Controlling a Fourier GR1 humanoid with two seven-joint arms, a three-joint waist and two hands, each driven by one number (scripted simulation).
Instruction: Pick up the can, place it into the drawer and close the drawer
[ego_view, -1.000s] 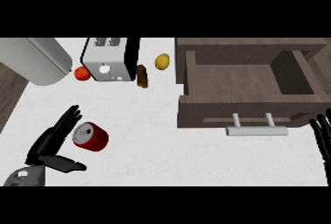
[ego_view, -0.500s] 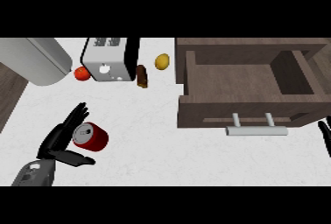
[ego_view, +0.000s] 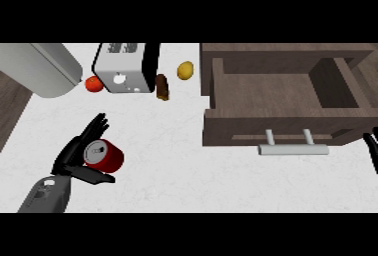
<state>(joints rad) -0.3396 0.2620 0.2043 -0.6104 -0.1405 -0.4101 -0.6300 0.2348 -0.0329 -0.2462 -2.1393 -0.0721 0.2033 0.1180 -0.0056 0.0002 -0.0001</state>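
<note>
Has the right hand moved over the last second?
Yes. The right hand has slid toward the view's right edge, away from the drawer handle; only a sliver shows.

Red can (ego_view: 104, 155) lying on the white desk (ego_view: 170, 165) w/ the left hand (ego_view: 77, 158) right up against it, straight fingers on its left side, thumb just below. Drawer (ego_view: 284, 107) is pulled open upper right, handle (ego_view: 292, 148) sticking out front. Right hand (ego_view: 371, 147) barely peeks in at the right edge. Toaster (ego_view: 127, 66), tomato (ego_view: 94, 84) and lemon (ego_view: 185, 70) sit along the back.
</note>
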